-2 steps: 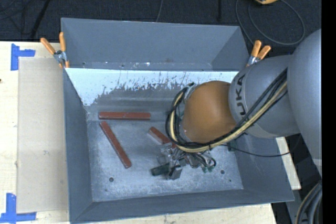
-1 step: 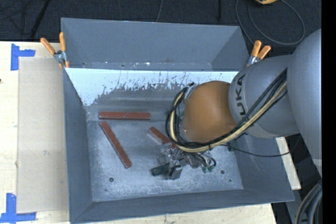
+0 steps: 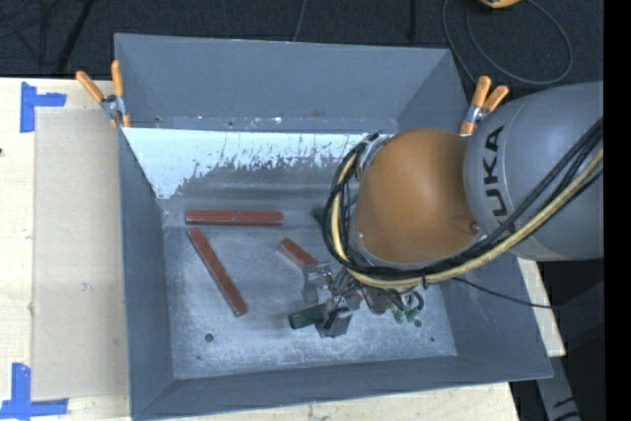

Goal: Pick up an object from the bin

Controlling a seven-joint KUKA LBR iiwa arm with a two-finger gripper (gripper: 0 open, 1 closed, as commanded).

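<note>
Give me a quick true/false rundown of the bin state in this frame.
1. A long reddish-brown stick lies level near the back wall of the bin. True.
2. A second long stick lies parallel to it. False: it runs diagonally, in front of the first.
3. The gripper is over the left half of the bin. False: it is low over the floor's front right part.
4. A short stick lies just up-left of the gripper. True.
</note>
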